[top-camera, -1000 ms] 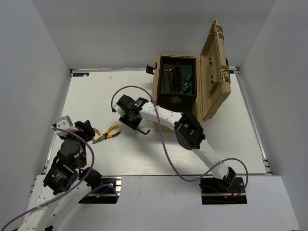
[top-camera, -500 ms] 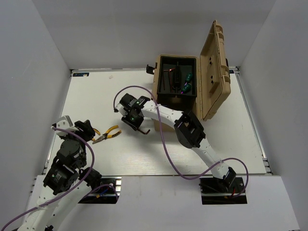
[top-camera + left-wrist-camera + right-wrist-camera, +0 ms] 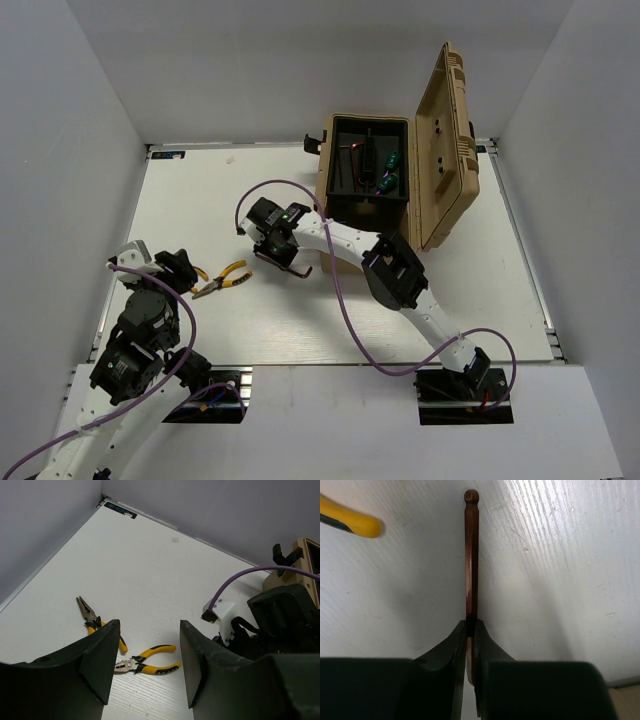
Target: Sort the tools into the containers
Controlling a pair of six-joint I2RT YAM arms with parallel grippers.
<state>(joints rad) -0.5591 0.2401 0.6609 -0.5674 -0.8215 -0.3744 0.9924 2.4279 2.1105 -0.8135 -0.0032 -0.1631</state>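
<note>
One dark-red hex key [image 3: 471, 555], lying near the table's middle, is pinched in the right gripper [image 3: 471, 626], so the pick-up is in hand; next it needs lifting into the open toolbox [image 3: 323, 190] at the far edge, while the left gripper [image 3: 148, 645] hangs half-open.

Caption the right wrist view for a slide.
Right gripper shut on a dark-red hex key over the white table, a yellow pliers handle at upper left.
</note>
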